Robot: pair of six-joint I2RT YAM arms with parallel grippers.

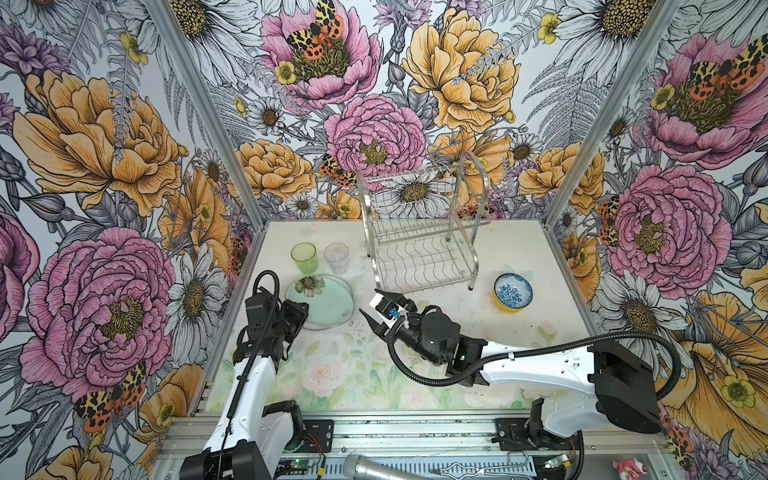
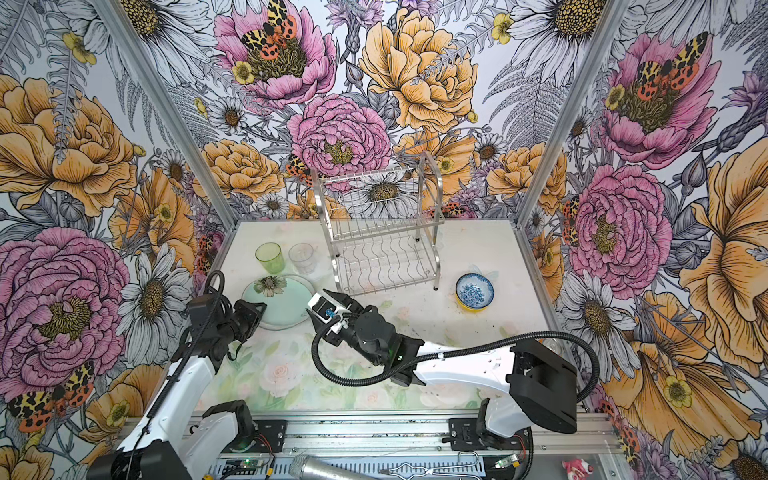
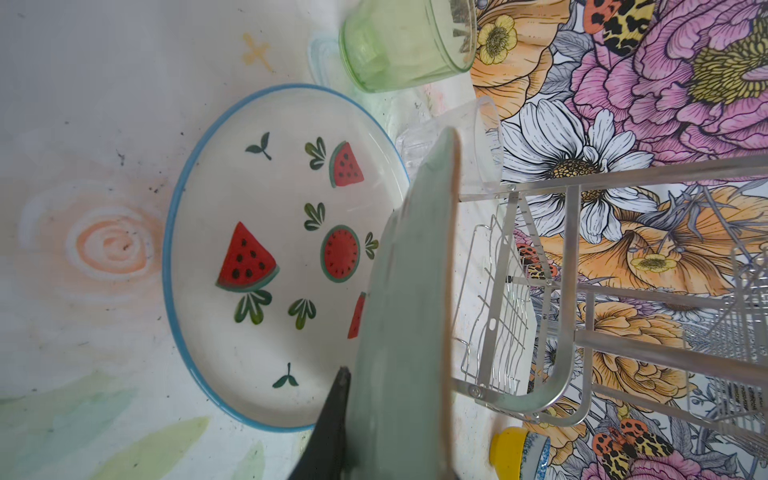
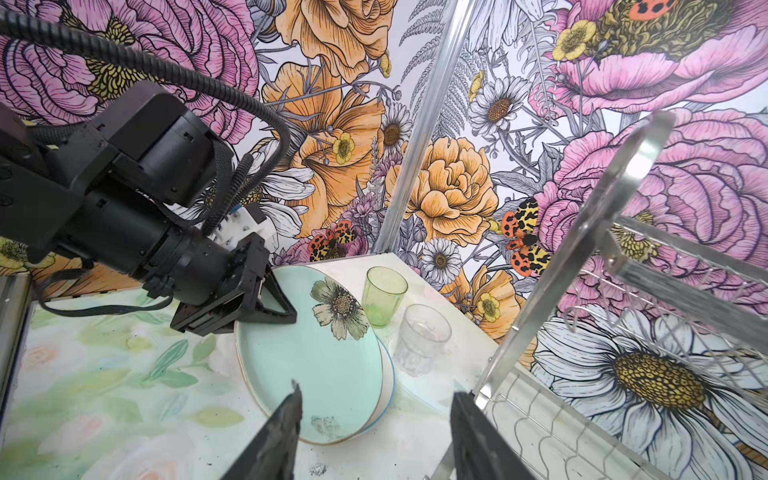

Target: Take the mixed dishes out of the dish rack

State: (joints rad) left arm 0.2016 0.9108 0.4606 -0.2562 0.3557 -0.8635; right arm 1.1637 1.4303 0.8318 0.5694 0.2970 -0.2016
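Left gripper pinches the pale green plate at its rim; right gripper, jaws apart, sits just beside it.

Nothing readable is showing up anywhere, honestly. A tiny strip of print is sitting on the dish rack in the left wrist view, but it's blurring out completely.

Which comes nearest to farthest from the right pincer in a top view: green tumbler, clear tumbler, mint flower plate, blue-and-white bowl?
1. Just left of the right pincer: mint flower plate.
2. Behind that plate: clear tumbler.
3. Farther left: green tumbler.
4. Far right: blue-and-white bowl.
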